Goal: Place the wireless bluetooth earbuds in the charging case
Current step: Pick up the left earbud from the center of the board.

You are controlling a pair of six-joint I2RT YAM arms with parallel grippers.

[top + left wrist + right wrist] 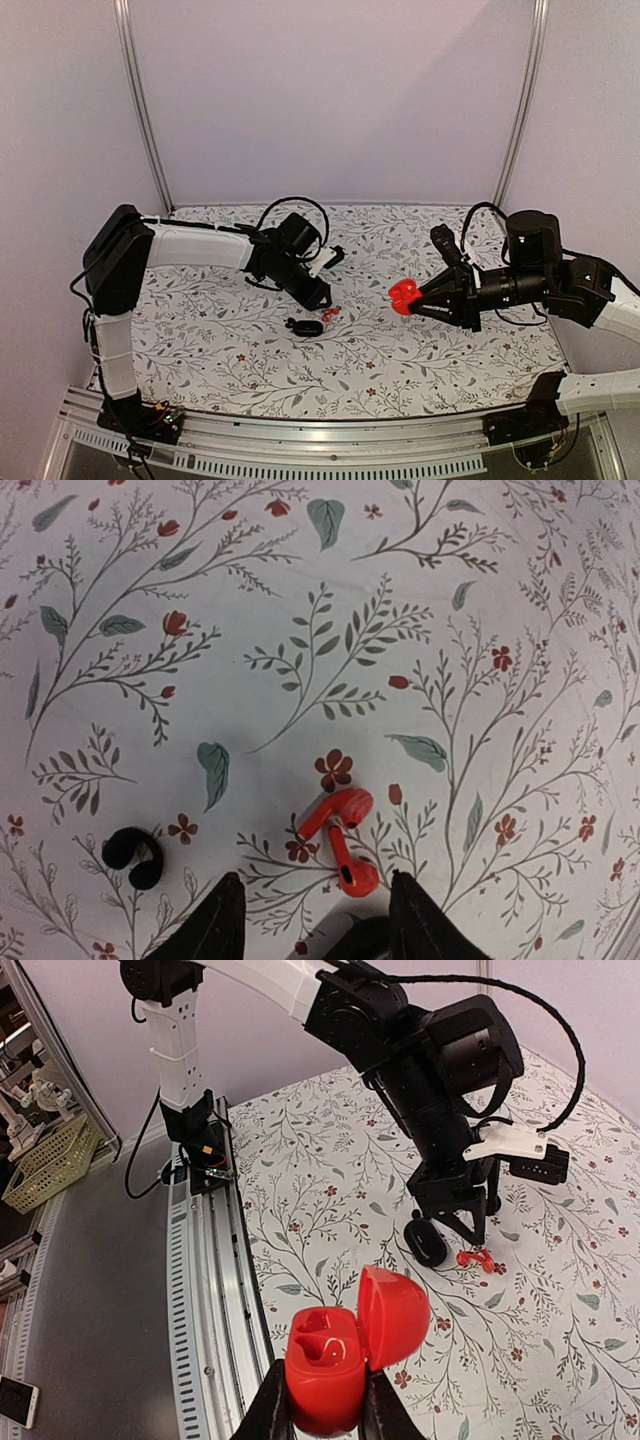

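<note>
The earbuds here are red: two stemmed red earbuds (352, 806) lie touching each other on the floral cloth, also seen in the top view (330, 314) and the right wrist view (478, 1259). My left gripper (320, 930) is open just above them, its fingers on either side of the nearer bud. The charging case (325, 1365) is red, with its lid hinged open and both wells empty. My right gripper (325, 1415) is shut on its base and holds it above the table at the right (405, 294).
A glossy black oval case (307, 327) lies on the cloth just left of the red earbuds, also in the right wrist view (427, 1243). A small black rounded item (133, 857) shows left of my left fingers. The table's metal rail (300, 440) runs along the near edge.
</note>
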